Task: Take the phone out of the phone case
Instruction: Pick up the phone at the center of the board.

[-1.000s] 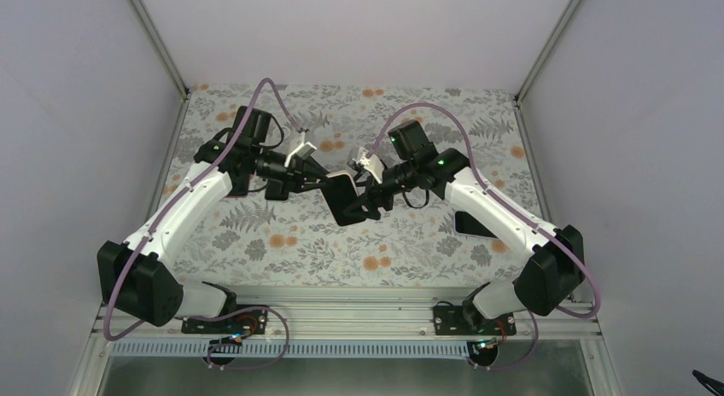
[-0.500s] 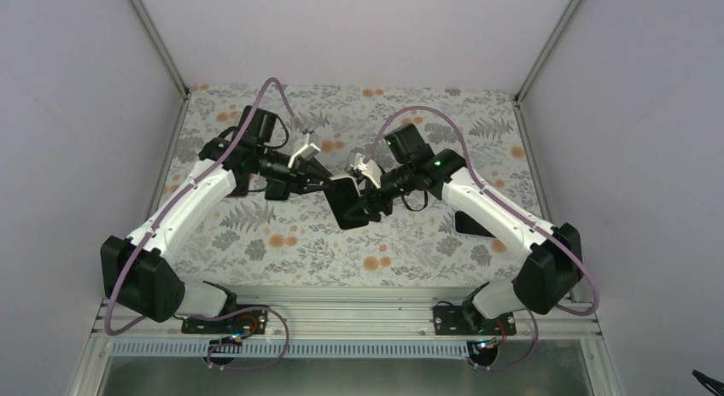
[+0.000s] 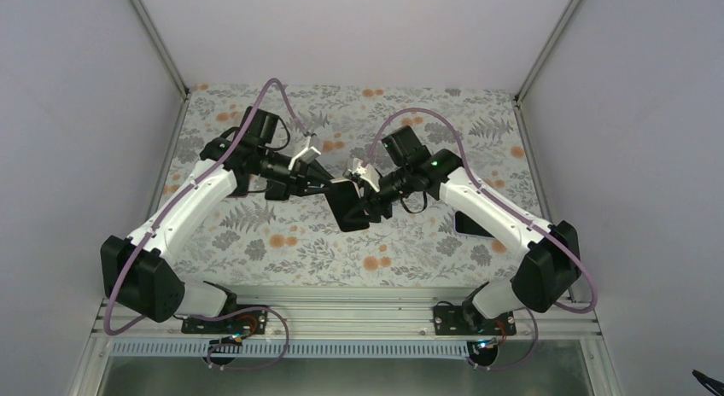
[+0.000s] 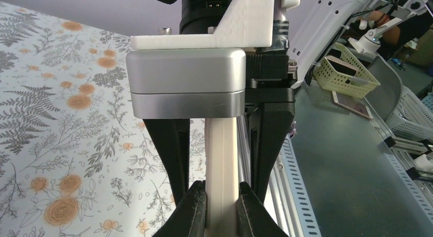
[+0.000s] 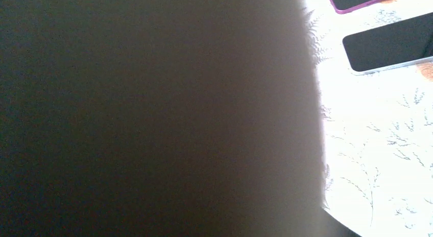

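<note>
- Top external view: I am holding the black phone in its pale cream case in the air above the floral-patterned bench, between my two arms.
- My left claw is clamping one thin edge of it. In the left wrist view its fingertips are pressing both faces of the cream slab.
- My right claw is straddling the same slab, its black fingers standing apart with a slim gap on either side, gripping nothing yet.
- The right wrist view is showing mostly a dark surface, so I am judging contact from the other two views.
- To do this well, I am aiming the right jaws at the phone body rather than the case lip, and squeezing gently.
- After that I am planning to peel from one corner, pulling slowly with the left grip firm, and working low over the bench in case the phone slips.
</note>
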You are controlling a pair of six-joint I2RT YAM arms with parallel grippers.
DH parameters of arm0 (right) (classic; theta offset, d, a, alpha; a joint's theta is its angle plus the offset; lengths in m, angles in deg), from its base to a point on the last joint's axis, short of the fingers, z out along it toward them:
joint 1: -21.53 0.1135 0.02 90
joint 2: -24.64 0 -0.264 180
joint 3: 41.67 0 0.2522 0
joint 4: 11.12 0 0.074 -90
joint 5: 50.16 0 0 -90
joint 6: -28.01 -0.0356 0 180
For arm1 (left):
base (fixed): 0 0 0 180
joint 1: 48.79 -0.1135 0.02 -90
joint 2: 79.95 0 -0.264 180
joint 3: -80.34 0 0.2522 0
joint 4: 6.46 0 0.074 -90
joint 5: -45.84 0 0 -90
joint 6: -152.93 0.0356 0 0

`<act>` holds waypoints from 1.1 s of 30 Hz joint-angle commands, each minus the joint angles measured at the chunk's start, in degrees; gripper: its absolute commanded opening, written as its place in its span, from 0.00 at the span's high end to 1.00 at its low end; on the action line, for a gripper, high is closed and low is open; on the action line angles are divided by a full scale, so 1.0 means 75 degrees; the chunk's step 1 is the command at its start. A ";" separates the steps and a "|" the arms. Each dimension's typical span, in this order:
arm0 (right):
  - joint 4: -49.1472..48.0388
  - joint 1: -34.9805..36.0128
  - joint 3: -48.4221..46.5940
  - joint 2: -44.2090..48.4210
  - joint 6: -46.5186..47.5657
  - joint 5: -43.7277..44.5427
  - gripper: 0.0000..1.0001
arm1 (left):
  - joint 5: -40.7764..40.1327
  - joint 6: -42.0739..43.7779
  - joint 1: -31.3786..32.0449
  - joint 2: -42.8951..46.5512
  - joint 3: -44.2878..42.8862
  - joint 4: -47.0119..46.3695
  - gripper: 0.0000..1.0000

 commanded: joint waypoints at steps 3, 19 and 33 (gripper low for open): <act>0.0394 0.0091 -0.0396 -0.0214 0.0156 -0.0627 0.55 | 0.0494 0.0470 0.0136 -0.0005 -0.0241 0.0004 0.98; 0.0449 0.0091 -0.0738 -0.0238 0.0106 -0.0651 0.80 | 0.0312 0.0495 0.0339 -0.0069 -0.0229 0.0030 0.97; 0.0501 0.0091 -0.0889 -0.0234 0.0106 -0.0508 0.96 | 0.0024 0.0361 0.0340 0.0025 -0.0255 -0.0079 0.78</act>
